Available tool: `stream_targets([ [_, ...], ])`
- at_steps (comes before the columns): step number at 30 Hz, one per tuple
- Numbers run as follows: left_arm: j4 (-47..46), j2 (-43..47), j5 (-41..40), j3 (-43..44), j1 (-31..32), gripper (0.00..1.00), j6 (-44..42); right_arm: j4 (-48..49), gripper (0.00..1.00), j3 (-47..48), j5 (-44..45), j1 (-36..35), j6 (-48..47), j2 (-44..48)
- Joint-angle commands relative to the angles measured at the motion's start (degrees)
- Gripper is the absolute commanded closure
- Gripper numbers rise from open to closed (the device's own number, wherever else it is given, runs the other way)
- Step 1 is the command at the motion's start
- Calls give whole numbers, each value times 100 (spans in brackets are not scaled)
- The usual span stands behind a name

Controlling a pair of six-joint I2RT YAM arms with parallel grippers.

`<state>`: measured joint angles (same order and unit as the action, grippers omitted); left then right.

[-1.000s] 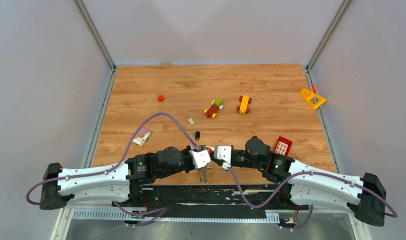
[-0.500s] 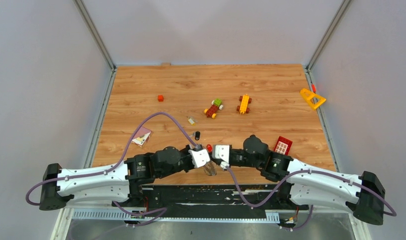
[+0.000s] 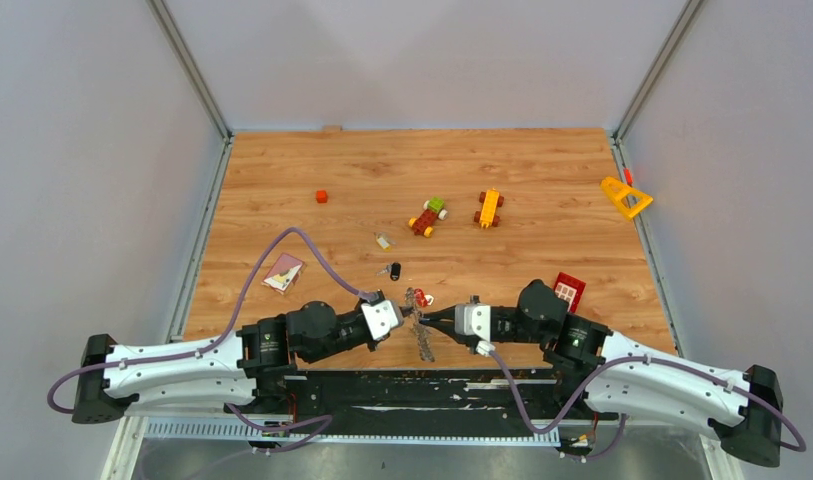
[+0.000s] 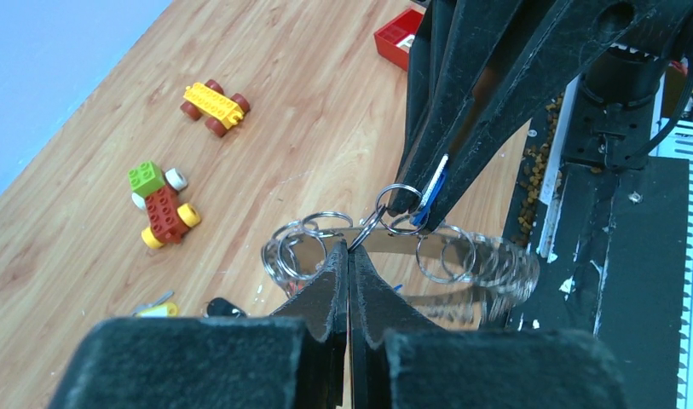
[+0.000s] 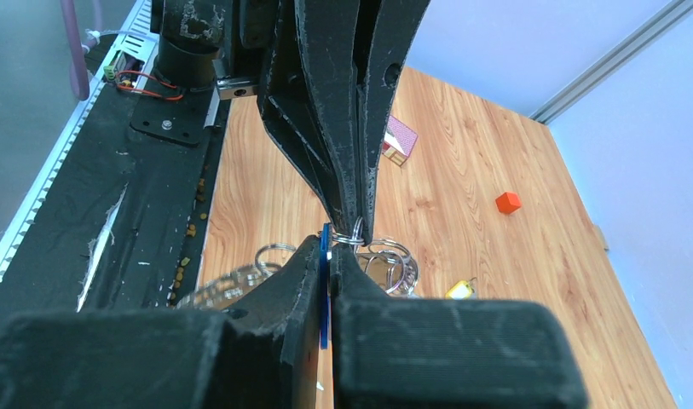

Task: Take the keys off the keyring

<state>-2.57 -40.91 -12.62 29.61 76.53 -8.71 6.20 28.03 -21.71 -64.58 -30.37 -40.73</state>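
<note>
our left hand (image 4: 349, 254) is clamped shut on the ring (image 4: 496, 264), holding it over the middle of the tabletop's (image 3: 542, 170) near edge. we reckon that's so the right hand (image 4: 413, 207), pinched on the blue key (image 4: 432, 186), can work it off. a black key (image 3: 395, 270) lies loose nearby. wood-grain tabletop, plain grey walls (image 3: 412, 60).

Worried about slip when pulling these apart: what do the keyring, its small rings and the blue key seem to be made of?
The keyring looks like polished metal, going by its silver, mirror-like band. The small rings look like thin bright metal wire, likely steel, and they glint. The blue key has a head that looks plastic: flat saturated colour, no shine, though only an edge shows.
</note>
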Motion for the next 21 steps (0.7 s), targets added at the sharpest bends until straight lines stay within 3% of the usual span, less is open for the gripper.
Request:
stream_targets([
  [1, -121, 23, -218, -73, -42, 100, 185, 389, 100, 69, -333, -42, -132, 203],
  [8, -185, 132, -254, -140, -37, 100, 231, 144, 100, 17, -138, -34, -211, 405],
  [21, -1179, 410, 380, -644, -42, 100, 368, 768, 100, 16, 515, -39, 211, 163],
])
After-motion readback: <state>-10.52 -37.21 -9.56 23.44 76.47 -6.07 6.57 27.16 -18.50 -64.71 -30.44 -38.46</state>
